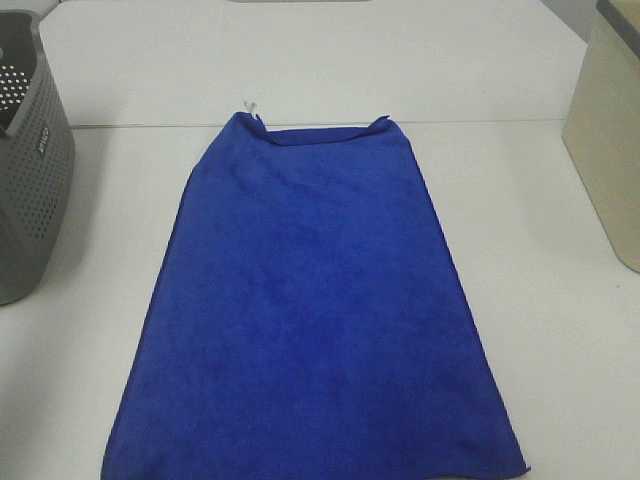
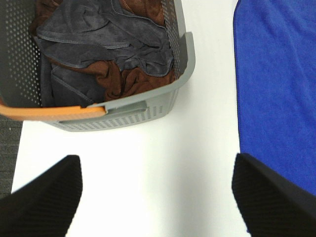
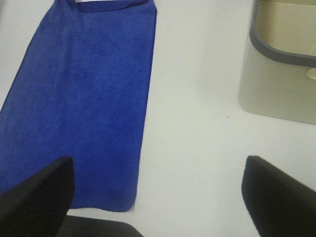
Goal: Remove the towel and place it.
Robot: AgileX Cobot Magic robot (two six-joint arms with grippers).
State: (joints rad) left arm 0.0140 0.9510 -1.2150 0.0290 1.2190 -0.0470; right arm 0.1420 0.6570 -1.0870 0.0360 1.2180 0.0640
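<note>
Towel (image 1: 310, 310) lies flat mid-table (image 1: 560, 330), reaching its near edge. My left gripper (image 2: 158, 197) and right gripper (image 3: 158, 197) both released, grasping nothing.

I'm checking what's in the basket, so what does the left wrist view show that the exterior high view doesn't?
Only the left wrist view shows the grey basket's contents, crumpled grey cloths and brown cloths, its orange handle, and the open left gripper. Only the exterior high view shows the beige bin and the towel's white tag. Both show the blue towel on the white table.
</note>
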